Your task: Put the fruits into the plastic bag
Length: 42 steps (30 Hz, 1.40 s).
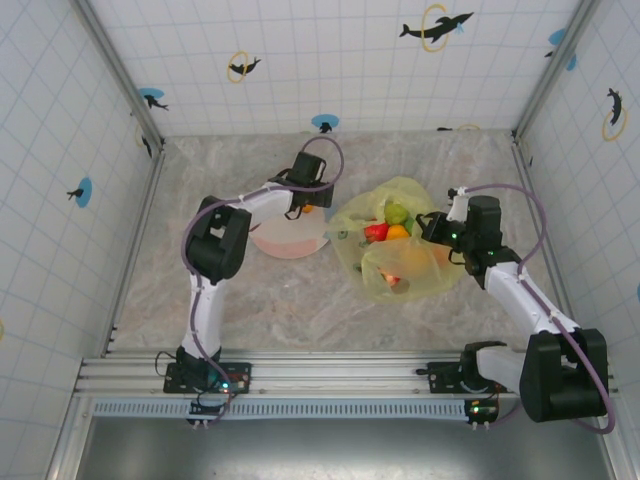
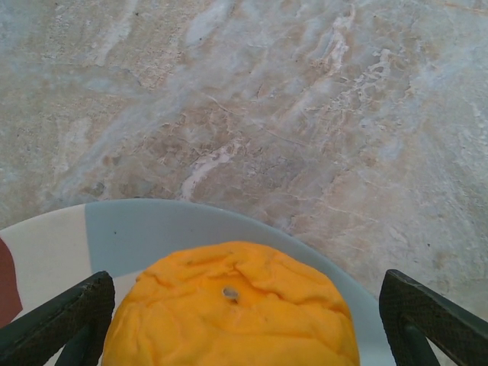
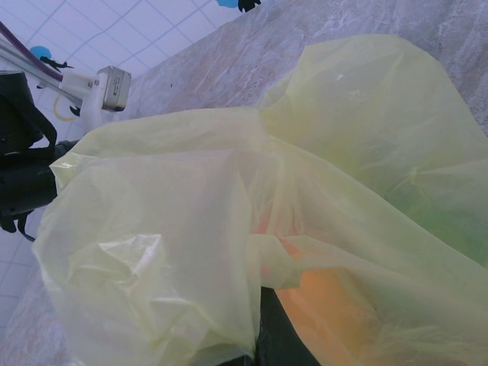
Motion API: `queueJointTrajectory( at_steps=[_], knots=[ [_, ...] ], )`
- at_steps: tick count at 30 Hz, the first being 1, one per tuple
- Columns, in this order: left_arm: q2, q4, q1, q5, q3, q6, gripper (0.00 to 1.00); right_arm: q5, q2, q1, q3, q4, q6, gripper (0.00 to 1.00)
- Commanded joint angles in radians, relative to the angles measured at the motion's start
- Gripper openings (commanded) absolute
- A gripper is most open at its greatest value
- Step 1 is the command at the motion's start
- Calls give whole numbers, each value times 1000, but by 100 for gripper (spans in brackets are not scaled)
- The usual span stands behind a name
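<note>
Translucent pale yellow-green plastic bag point(image 3: 152, 244), orange tint showing thru; inside, green fruit point(image 1: 399, 213) & red fruit point(image 1: 376, 232). Bright orange fruit point(image 2: 231, 309) on white plate point(image 2: 152, 229) w/ maroon patch. Tabletop point(image 2: 267, 114) marbled beige-grey. Walls point(image 1: 300, 50) white tile w/ black dolphins, blue dots, yellow rings

Fruits point(image 1: 398, 214) in yellow bag point(image 1: 432, 272); orange point(image 2: 232, 305) outside

No lettering, brand, label or number is legible anywhere; the tiled walls point(image 1: 330, 60) bear wordless dolphin stickers point(image 1: 437, 25).
</note>
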Motion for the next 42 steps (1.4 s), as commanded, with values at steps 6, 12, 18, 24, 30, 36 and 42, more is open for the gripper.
queueJointTrajectory(
  at_steps=[6,12,18,24,30,36,42],
  knots=[
    [39,-43,12,-5,37,23,84,-9,7,-4,-10,22,-13,0],
    [15,-32,14,-14,22,23,73,-10,9,-4,-7,21,-13,0],
    [-48,0,13,-18,-36,18,69,-11,15,-4,-6,25,-12,0],
    [-151,41,13,-18,-130,0,66,-12,17,-6,-5,26,-11,0],
    [-377,149,12,77,-372,-79,63,-9,14,-5,-16,28,-11,0],
    [-681,295,-11,272,-689,-209,61,-11,24,-6,-14,34,-12,0],
    [-866,381,-152,329,-851,-252,61,-12,30,-3,-20,54,2,0]
  ],
)
